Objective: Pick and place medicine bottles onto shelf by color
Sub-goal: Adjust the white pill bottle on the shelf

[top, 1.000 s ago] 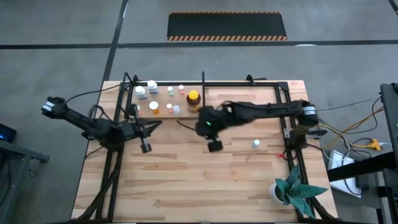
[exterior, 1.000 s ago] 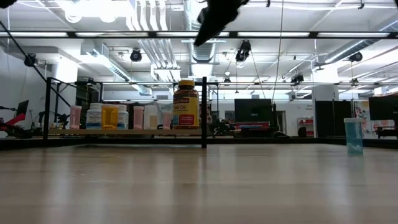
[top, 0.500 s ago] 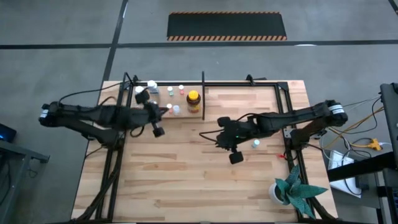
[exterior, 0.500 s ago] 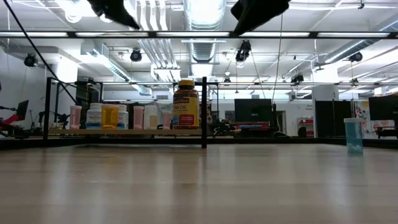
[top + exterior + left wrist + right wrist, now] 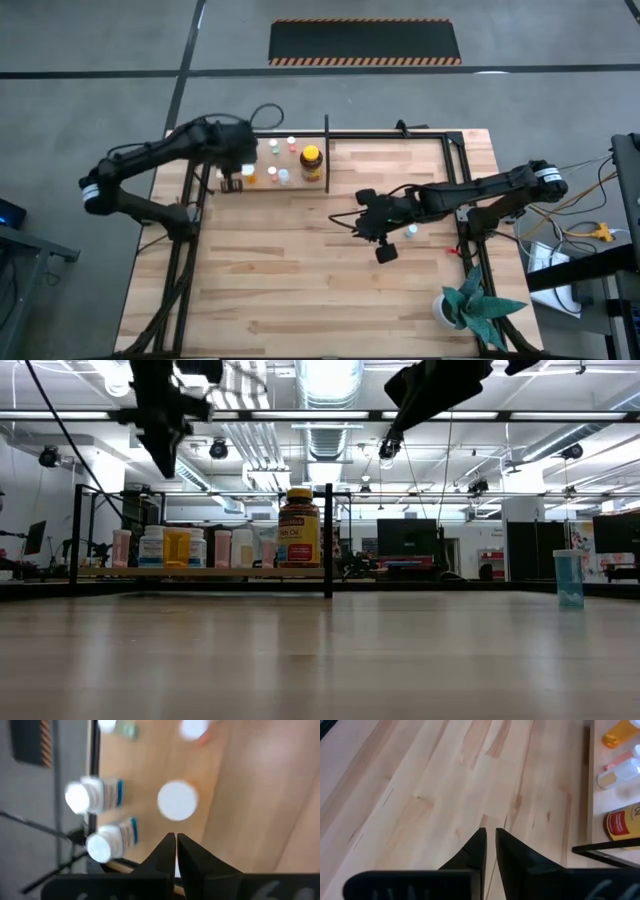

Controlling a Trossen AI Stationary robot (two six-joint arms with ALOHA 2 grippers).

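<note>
While most of the medicine bottles [image 5: 190,547] stand in a row on the shelf [image 5: 200,572], left of its vertical black divider post [image 5: 328,540], one pale blue bottle [image 5: 569,577] stands alone on the table [image 5: 300,290], well apart from them on the right side. At the right end of the shelf row, just beside the post, stands the larger amber jar [image 5: 299,527] with its yellow-orange lid. Seen from overhead, the bottles cluster at the table's far left corner, and the lone bottle [image 5: 411,232] sits just beside the right arm.

Above the shelf row hangs the left gripper [image 5: 231,185], its fingers pressed together and holding nothing; its wrist view looks down past them on white-capped bottles [image 5: 177,800]. Over the middle of the table, near the lone bottle, is the right gripper [image 5: 385,252], its fingers [image 5: 478,851] nearly together with only a thin gap, empty and above bare wood. A potted green plant [image 5: 465,303] stands at the near right corner.
</note>
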